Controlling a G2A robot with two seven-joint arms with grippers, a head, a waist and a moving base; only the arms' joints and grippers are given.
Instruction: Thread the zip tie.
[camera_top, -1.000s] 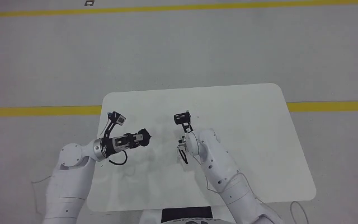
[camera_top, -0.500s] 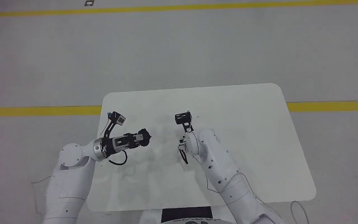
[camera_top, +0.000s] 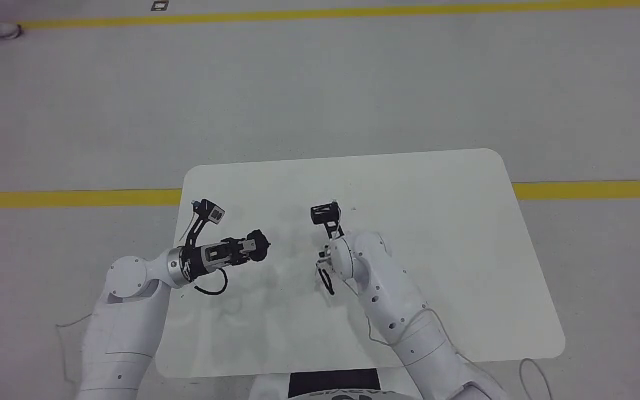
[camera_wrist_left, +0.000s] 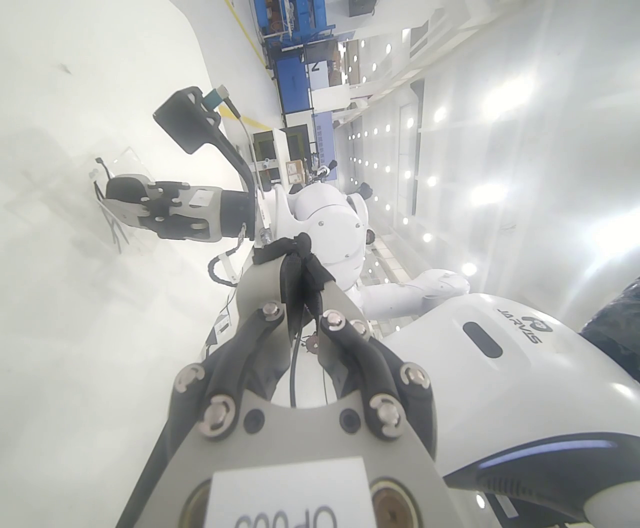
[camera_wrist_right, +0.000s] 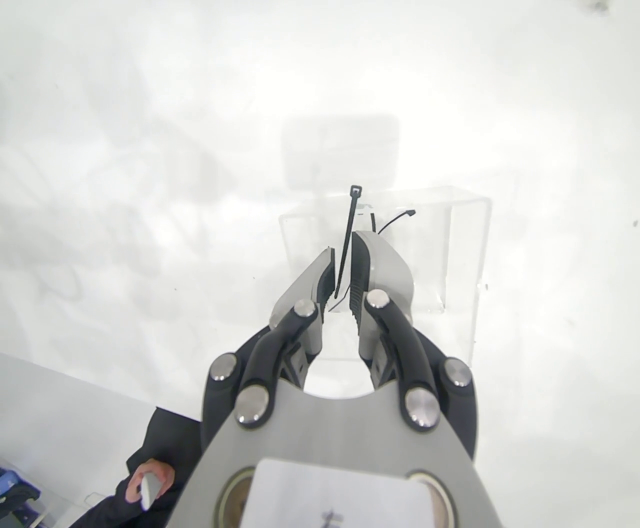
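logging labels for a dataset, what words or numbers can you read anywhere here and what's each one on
upside-down sticker at the base of the left gripper: cut by the picture's edge, no whole text to quote
cropped sticker at the base of the right gripper: only a stroke shows, unreadable
boards in the room behind: too small and blurred
zip tie, clear box, table: no print

One bench (camera_top: 450, 200) carries one clear box (camera_wrist_right: 467, 240). Two black zip ties can be made out at the clear box: a straight zip tie (camera_wrist_right: 348, 220) and a curved zip tie (camera_wrist_right: 395, 219). Two hands: right hand (camera_wrist_right: 342, 245) at the clear box, left hand (camera_wrist_left: 292, 250) apart from it.
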